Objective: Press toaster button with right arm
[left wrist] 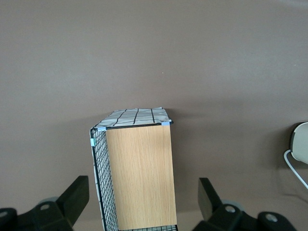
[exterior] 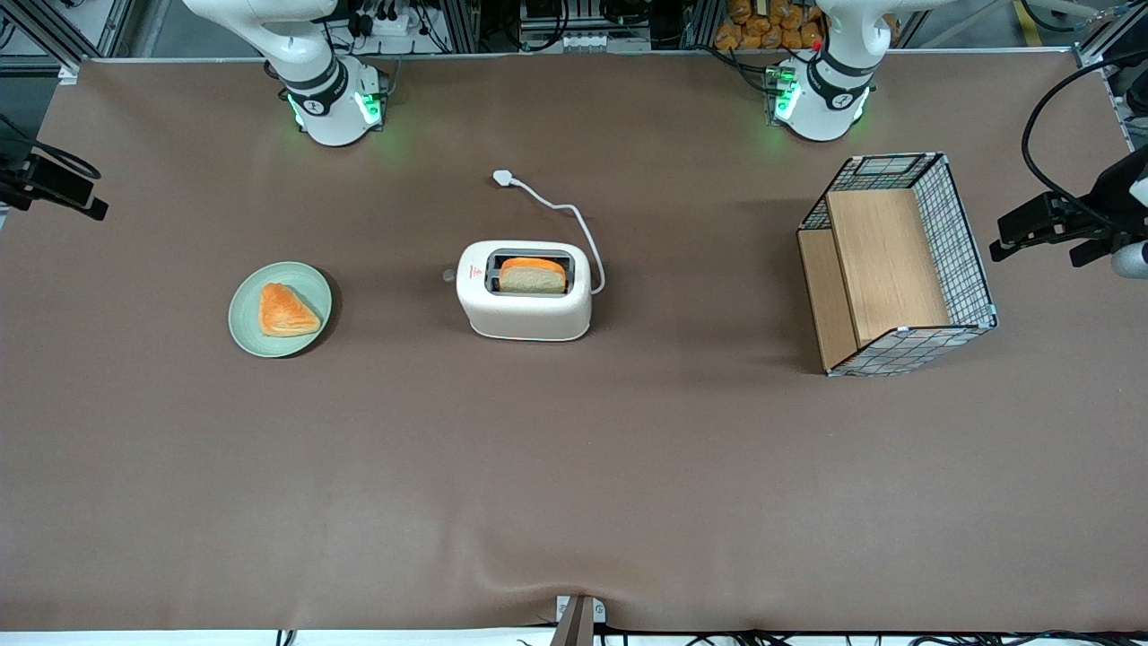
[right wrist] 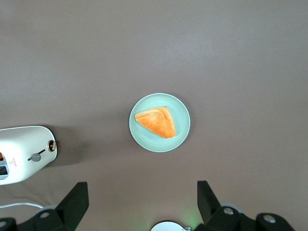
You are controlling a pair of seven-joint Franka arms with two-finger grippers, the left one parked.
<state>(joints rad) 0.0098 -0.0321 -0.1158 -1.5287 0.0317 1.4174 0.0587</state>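
The cream-white toaster [exterior: 525, 309] stands mid-table with a bread slice [exterior: 533, 274] in its top slot and a white cord [exterior: 556, 208] running toward the arm bases. The toaster button [exterior: 447, 276], a small grey-beige knob, sticks out of the short end that faces the working arm's end of the table. The right wrist view shows the toaster [right wrist: 24, 144] and the button [right wrist: 34, 157] from above. My right gripper [right wrist: 142, 202] is open and empty, high above the table near the plate and far from the toaster. In the front view it [exterior: 63, 188] shows at the table's edge.
A pale green plate [exterior: 247, 314] with a triangular orange pastry [exterior: 285, 310] lies between the toaster and the working arm's end, also seen in the right wrist view [right wrist: 183, 132]. A wire basket with wooden boards [exterior: 897, 265] stands toward the parked arm's end.
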